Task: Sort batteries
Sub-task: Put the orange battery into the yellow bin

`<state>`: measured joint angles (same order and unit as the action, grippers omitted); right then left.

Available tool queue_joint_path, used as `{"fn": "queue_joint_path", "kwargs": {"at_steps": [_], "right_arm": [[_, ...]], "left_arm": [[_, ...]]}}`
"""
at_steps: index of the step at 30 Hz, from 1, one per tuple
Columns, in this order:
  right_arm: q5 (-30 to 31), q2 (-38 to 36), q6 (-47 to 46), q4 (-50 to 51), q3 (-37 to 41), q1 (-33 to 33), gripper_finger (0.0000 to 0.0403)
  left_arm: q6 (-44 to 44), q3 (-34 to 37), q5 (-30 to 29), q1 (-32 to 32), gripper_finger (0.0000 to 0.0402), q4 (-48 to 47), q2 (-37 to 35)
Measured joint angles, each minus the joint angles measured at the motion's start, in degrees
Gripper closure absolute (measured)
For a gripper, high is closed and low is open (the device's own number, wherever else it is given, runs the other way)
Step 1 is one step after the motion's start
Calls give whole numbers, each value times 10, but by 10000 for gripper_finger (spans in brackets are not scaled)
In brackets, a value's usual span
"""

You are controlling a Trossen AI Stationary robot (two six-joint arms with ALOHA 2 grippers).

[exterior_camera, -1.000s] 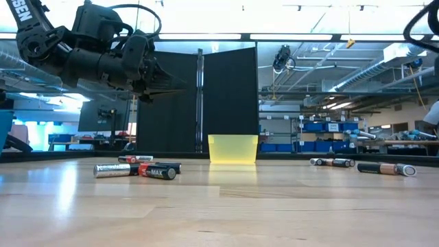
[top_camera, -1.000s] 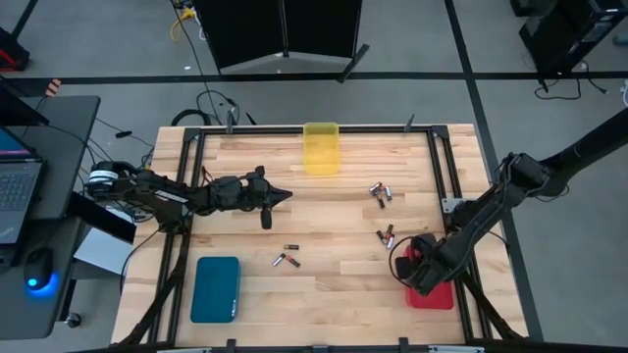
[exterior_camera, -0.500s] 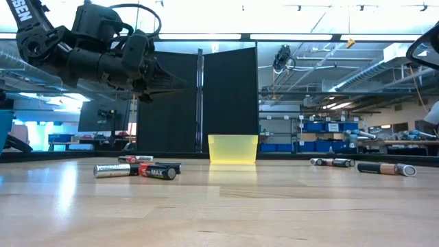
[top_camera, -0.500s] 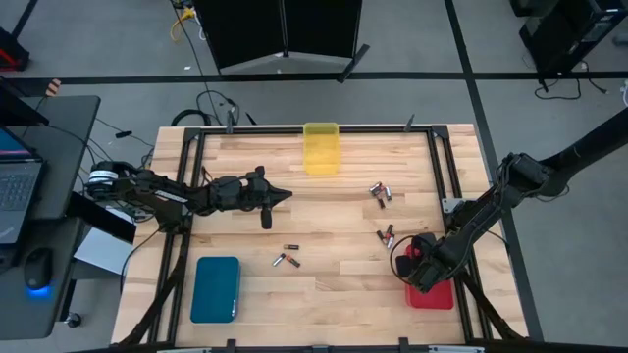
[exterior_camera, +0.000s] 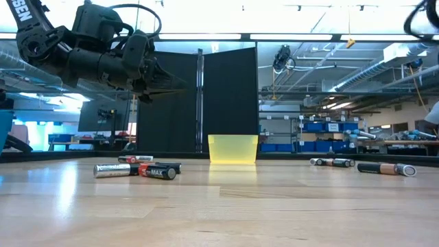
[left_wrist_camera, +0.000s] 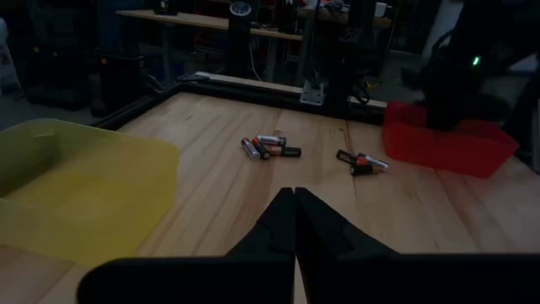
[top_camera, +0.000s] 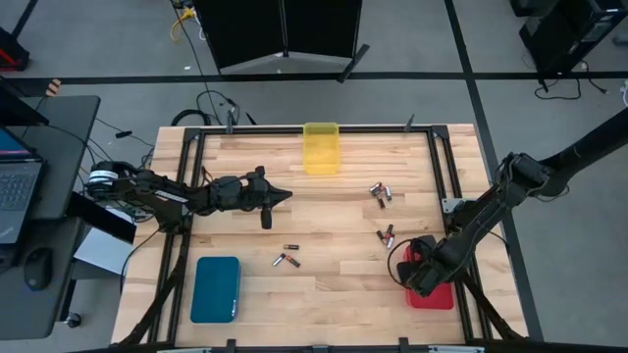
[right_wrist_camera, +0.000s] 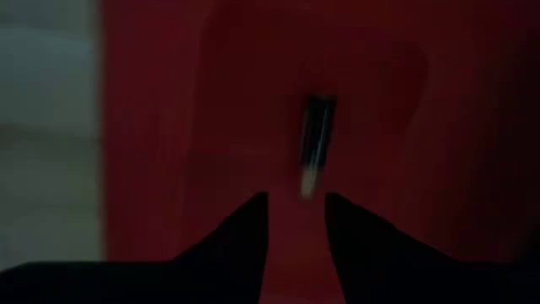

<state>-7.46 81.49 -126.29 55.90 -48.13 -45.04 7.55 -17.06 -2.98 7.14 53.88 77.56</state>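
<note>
1. Wooden table: light planks inside a black metal frame, centre of the high view.
2. Yellow tray: translucent, at 12 o'clock on the table, against the far edge; also shows in the low view and left wrist view.
3. Teal tray: at 8 o'clock, near the front-left corner.
4. Red tray: at 4 o'clock, at the right edge.
5. Black panel: upright, behind the yellow tray.
6. Laptop: on a side desk at 9 o'clock, off the table.
7. Cables: on the floor at 11 o'clock.
</note>
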Motion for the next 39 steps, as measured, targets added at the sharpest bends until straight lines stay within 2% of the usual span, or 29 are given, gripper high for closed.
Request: {"fn": "queue_joint_path", "kwargs": {"at_steps": [9, 12, 14, 18, 22, 24, 26, 31, 34, 39], "right_arm": [[7, -1, 108, 236, -176, 18, 273], [46, -2, 167, 298, -216, 44, 275], [85, -10, 220, 300, -223, 69, 283], [167, -33, 371, 241, -207, 132, 316], [203, -46, 545, 141, -169, 213, 367], [203, -47, 638, 71, -142, 256, 390], [194, -47, 726, -19, -110, 296, 393], [102, -47, 872, -226, -22, 383, 376], [78, -47, 907, -244, 6, 423, 383], [94, -47, 970, -186, 12, 488, 383]], "left_arm": [[-1, -12, 22, 0, 396, -37, 0], [-17, -34, 44, 0, 396, -98, 0], [-32, -53, 56, 0, 396, -155, 0], [-66, -92, 56, -1, 396, -291, 0], [-94, -136, 56, -1, 396, -444, 0], [-109, -163, 55, -1, 396, -533, 0], [-119, -192, 49, -1, 396, -612, 0], [-121, -246, 36, -1, 396, -738, 0], [-134, -271, 24, -1, 396, -806, 0], [-130, -288, -1, -1, 396, -869, 0]]}}
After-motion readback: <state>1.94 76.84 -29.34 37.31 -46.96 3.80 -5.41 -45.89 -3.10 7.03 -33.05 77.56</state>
